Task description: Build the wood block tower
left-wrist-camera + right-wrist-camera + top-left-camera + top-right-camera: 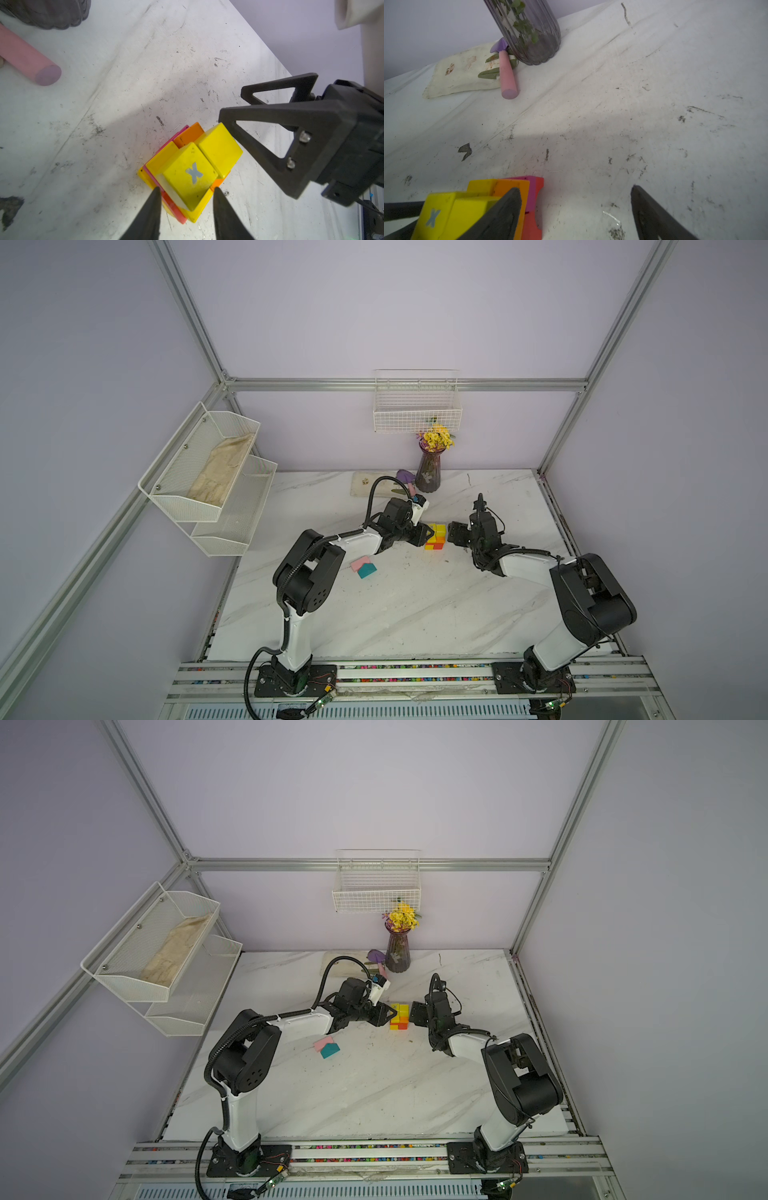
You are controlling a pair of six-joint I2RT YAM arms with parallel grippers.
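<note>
Tower [435, 537], part-built, stands on the worktop [415, 614] between the two hands. The left hand [186, 189] is partly open, fingertips either side of the top yellow cube marked X [190, 174]; whether they grip it cannot be told. It is likely seating it beside a second yellow cube [220, 149]. The right hand [575, 189], wide open and empty, has one finger just beside the stack, probably as a brace. A pink block [360, 563] and teal roof piece [367, 571] wait nearer the robot's base than the left hand.

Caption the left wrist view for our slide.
Left gripper flanks the X cube atop the tower; right gripper, open, beside it.
</note>
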